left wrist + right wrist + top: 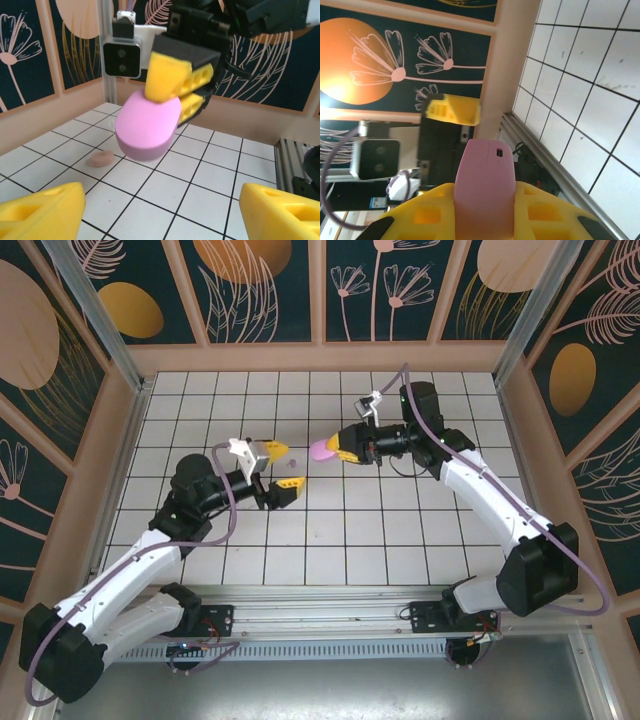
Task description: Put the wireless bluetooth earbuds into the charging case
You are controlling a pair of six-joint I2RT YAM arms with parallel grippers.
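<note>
1. The right pincer (340,447) is squeezing the pink charging case (322,450) tight and holding it up in the air, off the bench (400,540).
2. The left pincer (285,471) is pointing at the case from close by. It is spread wide apart and is holding nothing.
3. One tiny pink earbud (101,159) is lying on the bench, down below the case and a little to one side. Nothing is touching it.
4. The case is looking like a smooth, shut oval. I cannot tell if anything is sitting inside it.
5. I think the job is only just getting going. The case is picked up, but opening it, picking up the earbud and putting it in are all waiting to be done.
</note>
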